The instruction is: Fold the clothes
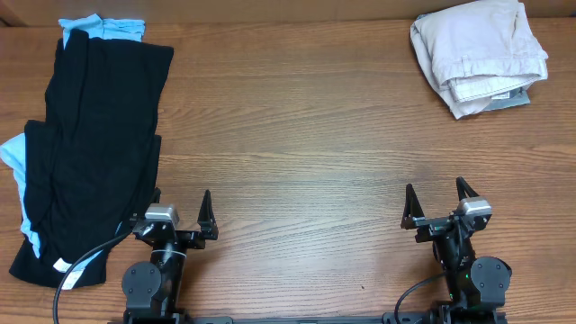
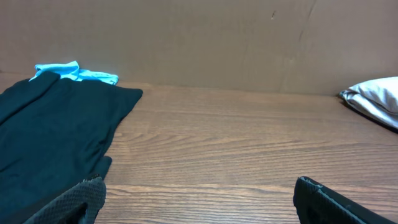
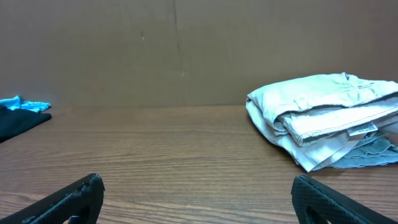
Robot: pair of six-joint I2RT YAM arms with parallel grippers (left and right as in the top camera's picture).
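The shorts point(image 1: 479, 56) lie bundled at the table's point(image 1: 297, 135) far right corner, on a grey cloth point(image 3: 370, 154). The right gripper point(image 1: 436, 203) and left gripper point(image 1: 181, 211) hang wide and empty, well apart from them. A deep pinch may drag that cloth along, and a shallow one may spill the layers.

Shorts point(image 1: 480, 56) far right on counter point(image 1: 297, 135), ahead of my right end effector point(image 1: 438, 203); long garment point(image 1: 94, 144) left, atop light-blue cloth point(image 1: 101, 26).

The table point(image 1: 297, 135) is wood-grain, smooth with a faint sheen. The shorts point(image 1: 477, 54) look like matt woven cloth; the black garment point(image 1: 90, 144) is soft, dull fabric.
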